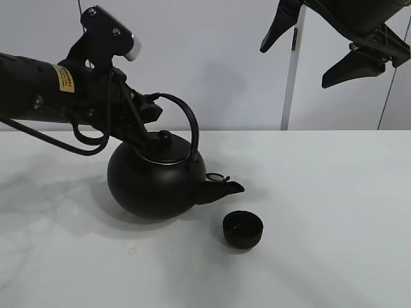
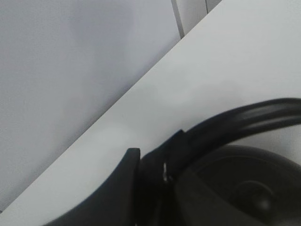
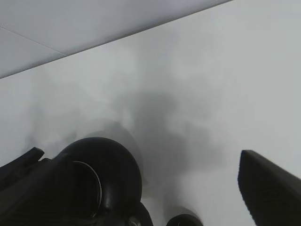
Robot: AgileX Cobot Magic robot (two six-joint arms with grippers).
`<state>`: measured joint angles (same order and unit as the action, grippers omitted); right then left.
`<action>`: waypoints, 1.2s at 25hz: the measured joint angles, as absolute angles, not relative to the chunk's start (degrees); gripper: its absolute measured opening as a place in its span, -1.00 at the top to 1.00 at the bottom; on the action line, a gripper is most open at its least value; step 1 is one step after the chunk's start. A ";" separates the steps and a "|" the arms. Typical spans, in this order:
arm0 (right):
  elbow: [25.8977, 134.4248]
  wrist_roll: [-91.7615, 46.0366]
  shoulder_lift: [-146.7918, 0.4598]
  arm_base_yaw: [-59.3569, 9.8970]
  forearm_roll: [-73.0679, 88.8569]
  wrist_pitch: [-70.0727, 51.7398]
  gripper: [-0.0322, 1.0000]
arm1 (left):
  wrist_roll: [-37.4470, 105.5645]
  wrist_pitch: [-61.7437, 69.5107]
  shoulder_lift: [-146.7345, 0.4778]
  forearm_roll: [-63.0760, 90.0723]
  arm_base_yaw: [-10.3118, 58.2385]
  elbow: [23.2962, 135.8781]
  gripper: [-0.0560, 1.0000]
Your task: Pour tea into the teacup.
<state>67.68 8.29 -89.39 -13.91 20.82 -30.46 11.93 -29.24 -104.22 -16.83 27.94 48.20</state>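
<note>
Round matte black kettle [image 1: 151, 183] tilted centre-left, arched handle clamped in left end effector [image 1: 146, 119], spout near small low teacup [image 1: 243, 229] at lower centre, smooth white desk [image 1: 334, 212] stretching right, right end effector [image 1: 297, 63] splayed wide, upper right, well apart.

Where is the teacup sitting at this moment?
In the exterior high view, the teacup stands on the white table, slightly right of centre, just in front of the spout of the kettle, not touching it.
</note>
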 joint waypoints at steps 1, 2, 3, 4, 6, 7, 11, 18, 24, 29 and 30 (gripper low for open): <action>67.68 8.29 -89.39 -13.91 20.82 -30.46 -0.33 | 12.37 -29.16 -104.22 -16.83 28.07 48.20 0.69; 67.68 8.29 -89.39 -13.91 20.82 -30.46 -0.33 | 12.54 -29.17 -104.22 -16.83 28.14 48.20 0.69; 67.68 8.29 -89.39 -13.91 20.82 -30.46 -0.33 | 12.65 -29.17 -104.22 -16.83 28.35 48.22 0.69; 67.68 8.29 -89.39 -13.91 20.82 -30.46 -0.33 | 12.86 -29.17 -104.22 -16.83 28.48 48.22 0.69; 67.68 8.29 -89.39 -13.91 20.82 -30.46 -0.33 | 13.48 -29.17 -104.22 -16.83 28.73 48.22 0.69; 67.68 8.29 -89.39 -13.91 20.82 -30.46 -0.33 | 13.85 -29.15 -104.22 -16.83 28.79 48.22 0.69; 67.68 8.29 -89.39 -13.91 20.82 -30.46 -0.33 | 14.27 -29.04 -104.22 -16.88 28.79 48.22 0.70; 67.68 8.29 -89.39 -13.91 20.82 -30.46 -0.33 | 14.33 -29.04 -104.22 -16.88 28.79 48.33 0.70; 67.68 8.29 -89.39 -13.91 20.82 -30.46 -0.33 | 14.33 -28.74 -104.22 -16.08 28.79 48.40 0.70; 67.68 8.29 -89.39 -13.91 20.82 -30.46 -0.33 | 14.40 -28.61 -104.22 -15.77 28.79 48.81 0.70; 67.68 8.29 -89.39 -13.91 20.82 -30.46 -0.33 | 14.40 -28.61 -104.22 -15.71 28.79 48.81 0.70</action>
<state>67.68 8.29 -89.39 -13.91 20.82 -30.46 14.40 -28.61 -104.22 -15.71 28.79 48.81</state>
